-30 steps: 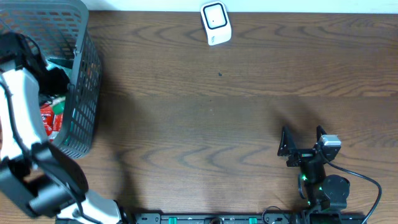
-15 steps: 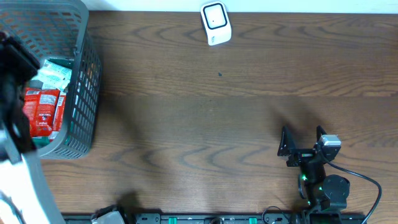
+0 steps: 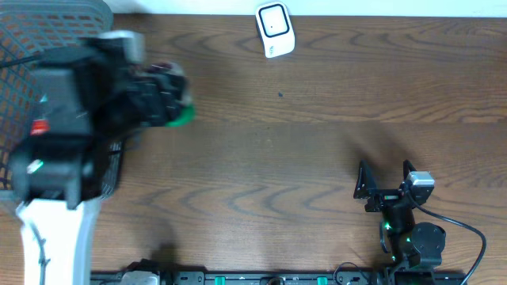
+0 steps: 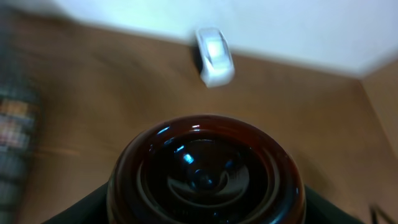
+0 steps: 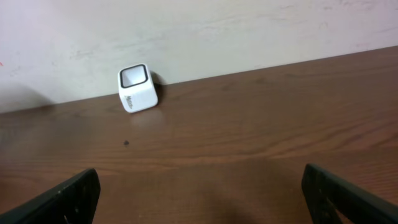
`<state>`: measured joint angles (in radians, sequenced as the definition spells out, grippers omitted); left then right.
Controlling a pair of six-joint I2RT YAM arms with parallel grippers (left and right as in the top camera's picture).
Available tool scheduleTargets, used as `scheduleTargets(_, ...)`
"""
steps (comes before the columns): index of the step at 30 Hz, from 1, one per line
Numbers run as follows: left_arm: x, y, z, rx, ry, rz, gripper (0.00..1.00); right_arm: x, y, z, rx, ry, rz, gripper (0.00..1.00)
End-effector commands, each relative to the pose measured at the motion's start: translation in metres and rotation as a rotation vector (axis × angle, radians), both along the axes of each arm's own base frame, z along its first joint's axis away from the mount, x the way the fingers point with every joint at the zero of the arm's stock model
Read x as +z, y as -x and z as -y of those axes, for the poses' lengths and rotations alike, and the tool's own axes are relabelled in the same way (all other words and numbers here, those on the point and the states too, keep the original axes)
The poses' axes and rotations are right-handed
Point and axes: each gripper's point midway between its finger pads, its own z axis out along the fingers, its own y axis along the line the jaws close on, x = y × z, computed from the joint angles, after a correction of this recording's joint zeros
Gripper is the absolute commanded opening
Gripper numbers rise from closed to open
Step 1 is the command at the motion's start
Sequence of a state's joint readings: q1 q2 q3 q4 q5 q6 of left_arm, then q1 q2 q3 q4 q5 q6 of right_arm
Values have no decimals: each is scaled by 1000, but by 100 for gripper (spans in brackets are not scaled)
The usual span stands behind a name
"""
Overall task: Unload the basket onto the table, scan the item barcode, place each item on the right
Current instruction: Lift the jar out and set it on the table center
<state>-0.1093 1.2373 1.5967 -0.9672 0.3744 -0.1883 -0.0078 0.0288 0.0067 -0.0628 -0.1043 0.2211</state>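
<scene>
My left tool (image 3: 162,95) pinches a dark, glossy, possibly bottle-like item (image 4: 205,171) over the tabletop (image 3: 317,142); my right tool (image 3: 386,176) sits spread.

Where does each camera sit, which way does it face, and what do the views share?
Overhead: above the table, looking straight down; shows the basket, the scanner, the left gripper and the right gripper.
Left wrist: behind the left gripper, facing the scanner; a dark round item in its grip fills the foreground.
Right wrist: low over the table, facing the scanner and wall; its open fingertips show at the bottom corners.
Shared: all three show the scanner.
</scene>
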Motion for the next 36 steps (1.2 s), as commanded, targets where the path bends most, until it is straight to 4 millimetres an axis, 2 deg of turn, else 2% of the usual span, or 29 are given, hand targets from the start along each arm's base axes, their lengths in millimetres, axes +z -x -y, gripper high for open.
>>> scheduleTargets(1, -37, 2, 48, -136, 18, -129, 49, -1, 0, -2, 7, -10, -3, 99)
scheduleTargets(6, -114, 0, 107, -236, -73, -348, 49, -1, 0, -2, 7, -10, -3, 99)
scheduleTargets(12, -192, 3, 171, -350, -161, -501, 48, -1, 0, -2, 7, -10, -3, 99)
scheduleTargets(18, -269, 11, 205, -377, -272, -612, 49, -1, 0, -2, 7, -10, -3, 99)
scheduleTargets(20, -284, 13, 214, -393, -285, -624, 49, -1, 0, -2, 7, -10, -3, 99)
scheduleTargets(22, -309, 12, 225, -410, -296, -631, 49, -1, 0, -2, 7, -10, -3, 99)
scheduleTargets(25, -320, 10, 230, -415, -300, -634, 50, -1, 0, -2, 7, -10, -3, 99)
scheduleTargets(29, -324, 9, 231, -416, -299, -633, 75, -1, 0, -2, 7, -10, -3, 99)
scheduleTargets(32, -318, 6, 232, -414, -288, -615, 90, -1, 0, -2, 7, -10, -3, 99)
scheduleTargets(36, -301, 1, 235, -416, -267, -578, 94, -1, 0, -2, 7, -10, -3, 99)
